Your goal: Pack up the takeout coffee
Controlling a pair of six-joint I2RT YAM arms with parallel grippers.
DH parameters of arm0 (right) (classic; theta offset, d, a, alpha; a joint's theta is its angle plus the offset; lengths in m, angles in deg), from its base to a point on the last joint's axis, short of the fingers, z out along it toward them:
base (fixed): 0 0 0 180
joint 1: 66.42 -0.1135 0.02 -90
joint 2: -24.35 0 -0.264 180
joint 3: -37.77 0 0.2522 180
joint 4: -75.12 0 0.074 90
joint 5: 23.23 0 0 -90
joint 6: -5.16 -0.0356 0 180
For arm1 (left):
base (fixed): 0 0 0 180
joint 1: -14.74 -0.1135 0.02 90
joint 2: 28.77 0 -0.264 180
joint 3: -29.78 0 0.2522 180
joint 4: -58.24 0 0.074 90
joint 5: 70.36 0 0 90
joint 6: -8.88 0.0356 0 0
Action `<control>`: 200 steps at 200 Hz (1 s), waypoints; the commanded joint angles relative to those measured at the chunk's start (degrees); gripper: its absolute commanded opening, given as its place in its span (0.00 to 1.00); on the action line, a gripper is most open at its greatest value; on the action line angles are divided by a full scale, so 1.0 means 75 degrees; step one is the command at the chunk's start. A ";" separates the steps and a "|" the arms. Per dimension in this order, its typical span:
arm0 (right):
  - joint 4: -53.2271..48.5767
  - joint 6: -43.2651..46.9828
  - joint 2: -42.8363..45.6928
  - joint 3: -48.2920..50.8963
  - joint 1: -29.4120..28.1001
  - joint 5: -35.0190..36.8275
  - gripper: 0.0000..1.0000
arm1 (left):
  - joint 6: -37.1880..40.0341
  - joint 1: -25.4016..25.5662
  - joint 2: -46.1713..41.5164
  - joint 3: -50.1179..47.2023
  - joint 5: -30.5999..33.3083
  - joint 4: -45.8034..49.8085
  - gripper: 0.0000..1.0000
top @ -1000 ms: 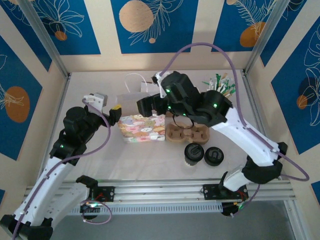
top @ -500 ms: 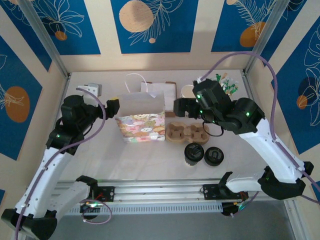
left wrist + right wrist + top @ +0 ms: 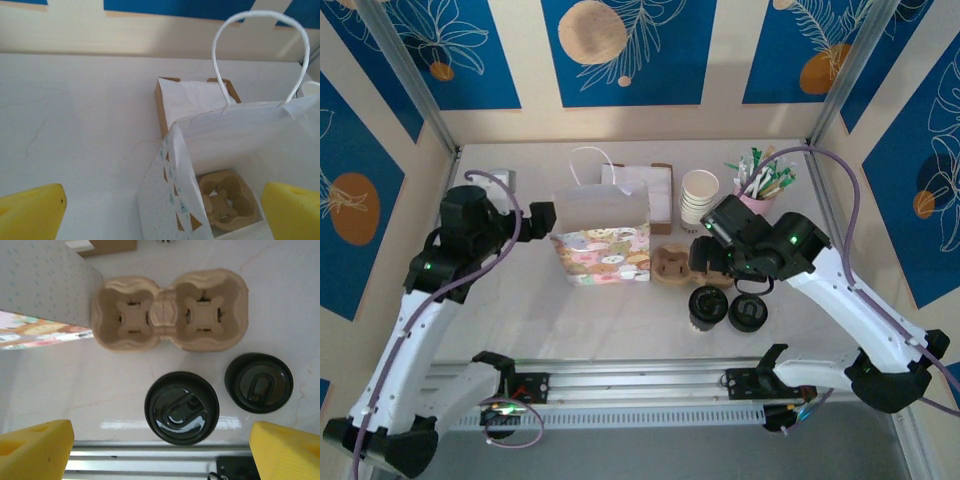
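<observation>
Setting: a white marbled bench (image 3: 520, 310) boxed in by blue leaf-print wall panels (image 3: 620, 50), with an aluminium rail (image 3: 650, 378) along the near edge.
Takeout coffee: the takeout coffee (image 3: 708, 307) stands upright near the rail at bench centre-right, black lid facing up.
Key relation: from your right end effector (image 3: 705, 255), the cup lies at 6 o'clock in the overhead view and close below. In the right wrist view its lid sits ahead of the fingers and roughly centred between them.
Long axis: vertical. The cup is round, so I judge no side approach better than another.
Right end effector: fingers wide apart, holding nothing, hovering over the brown cup carrier (image 3: 695, 268).
Left end effector: the left end effector (image 3: 542, 215) has its fingers wide apart and empty, at 9 o'clock of the paper bag (image 3: 602, 235) and well apart from the cup.
Nearer arm: the right, clearly.
Crowding: a second black lid (image 3: 748, 312) sits just beside the cup at 3 o'clock. You cannot tell whether a cup is under it. The carrier is at 12 o'clock, the rail at 6.
Open room: bare bench at the cup's 9 o'clock.
Destination: the bag stands open at the cup's 10 o'clock, with an inner carrier (image 3: 227, 202) on its floor.
</observation>
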 commanded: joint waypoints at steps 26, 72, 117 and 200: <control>-0.0919 -0.0891 -0.0114 0.0193 -0.0514 -0.0017 0.91 | -0.0220 -0.0618 -0.0486 -0.0567 -0.0306 -0.0191 1.00; -0.1494 -0.1367 -0.0258 0.0255 -0.0942 0.0078 0.94 | -0.0688 -0.0941 -0.0875 -0.1244 0.0522 -0.0621 1.00; -0.1394 -0.1648 -0.0198 0.0615 -0.1124 -0.0183 0.96 | -0.0841 -0.1048 -0.0850 -0.1508 0.0614 -0.0775 1.00; -0.0814 -0.1863 -0.0326 0.1407 -0.1155 -0.0604 0.99 | -0.0891 -0.1078 -0.0794 -0.1591 0.0387 -0.0785 1.00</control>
